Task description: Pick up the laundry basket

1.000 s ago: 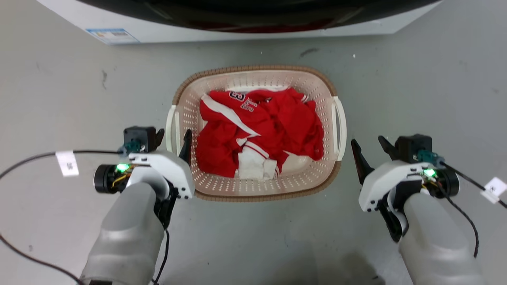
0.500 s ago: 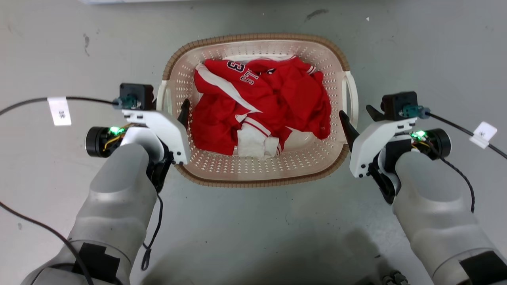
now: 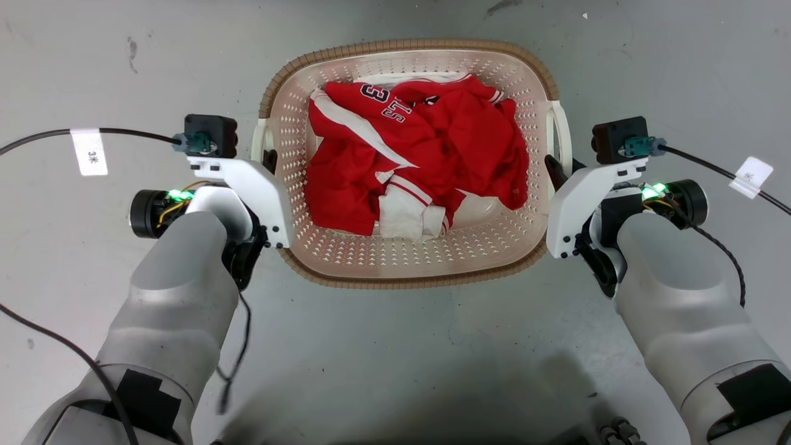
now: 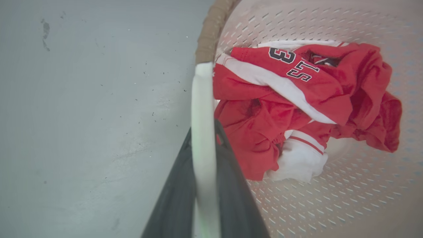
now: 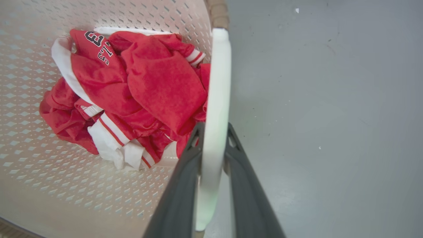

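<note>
The laundry basket (image 3: 401, 256) lies dead ahead of the robot, at 12 o'clock in the head view. It is framed by grey floor (image 3: 395, 358) and has a red-and-white jersey (image 3: 420, 161) heaped inside. The left tool (image 4: 203, 132), at the basket's 9 o'clock, is clenched on the white left handle (image 4: 202, 96), with a dark finger pressed to each side of the bar. At 3 o'clock the right tool (image 5: 213, 130) grasps the right handle (image 5: 218, 76) the same way, though a sliver of gap along one finger's base makes the firmness of that hold hard to judge.

The step in hand is the grasp; next comes the lift. Done well, it calls for both arms to rise together at one pace, so the basket keeps level and the jersey does not slide to one end. The handles are thin bars. A firm squeeze and a slow, straight pull upward, with no spreading of the arms, looks the safest course.
</note>
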Controlling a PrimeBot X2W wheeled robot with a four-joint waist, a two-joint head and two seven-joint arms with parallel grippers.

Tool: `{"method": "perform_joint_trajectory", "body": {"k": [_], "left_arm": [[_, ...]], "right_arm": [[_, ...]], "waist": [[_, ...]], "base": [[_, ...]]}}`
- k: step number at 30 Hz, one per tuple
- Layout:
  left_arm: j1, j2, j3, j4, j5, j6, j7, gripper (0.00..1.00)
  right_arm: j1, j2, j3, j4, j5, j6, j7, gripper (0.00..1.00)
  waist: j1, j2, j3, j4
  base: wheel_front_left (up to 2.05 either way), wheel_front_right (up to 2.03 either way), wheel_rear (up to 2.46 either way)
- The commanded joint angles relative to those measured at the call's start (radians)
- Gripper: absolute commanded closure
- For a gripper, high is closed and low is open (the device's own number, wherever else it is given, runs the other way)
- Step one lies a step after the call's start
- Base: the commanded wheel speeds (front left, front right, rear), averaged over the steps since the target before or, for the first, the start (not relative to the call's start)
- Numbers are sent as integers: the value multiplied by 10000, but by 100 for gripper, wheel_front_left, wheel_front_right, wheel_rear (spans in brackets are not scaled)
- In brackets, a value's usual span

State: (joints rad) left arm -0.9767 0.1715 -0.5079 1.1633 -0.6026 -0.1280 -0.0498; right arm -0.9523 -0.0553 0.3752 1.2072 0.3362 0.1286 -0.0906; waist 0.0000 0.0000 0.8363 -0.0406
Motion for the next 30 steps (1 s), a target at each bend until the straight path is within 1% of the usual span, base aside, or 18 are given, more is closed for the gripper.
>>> {"method": "perform_joint_trajectory", "body": {"k": [1,8,14,16,17,19,30], "left_arm": [[-24,-61,-122,-127,-100,-45,1,100],[85,-30,-870,-202,-772,-48,172,100],[400,-81,-1373,-106,-1425,-61,522,100],[519,-102,-1489,-50,-1656,-61,675,100],[724,-152,-1655,13,-1991,-61,946,100],[856,-166,-1778,11,-2199,-72,1114,100],[1534,-170,-2372,0,-3197,-73,2060,100]], "right_arm": [[-158,102,128,23,58,37,-38,100],[-17,120,536,180,452,37,165,100],[383,145,991,107,1080,43,597,100],[528,150,1139,79,1309,43,754,100],[829,156,1308,-5,1779,45,1086,100],[956,161,1442,16,2018,46,1284,100],[1529,170,1933,367,2860,72,2835,100]], "waist": [[0,0,-24,1],[0,0,-341,3],[0,0,-1091,-11],[0,0,-1433,-20],[0,0,-2000,-8],[0,0,-2404,3],[0,0,-4657,96]], "base": [[0,0,0],[0,0,0],[0,0,0],[0,0,0],[0,0,0],[0,0,0],[0,0,0]]}}
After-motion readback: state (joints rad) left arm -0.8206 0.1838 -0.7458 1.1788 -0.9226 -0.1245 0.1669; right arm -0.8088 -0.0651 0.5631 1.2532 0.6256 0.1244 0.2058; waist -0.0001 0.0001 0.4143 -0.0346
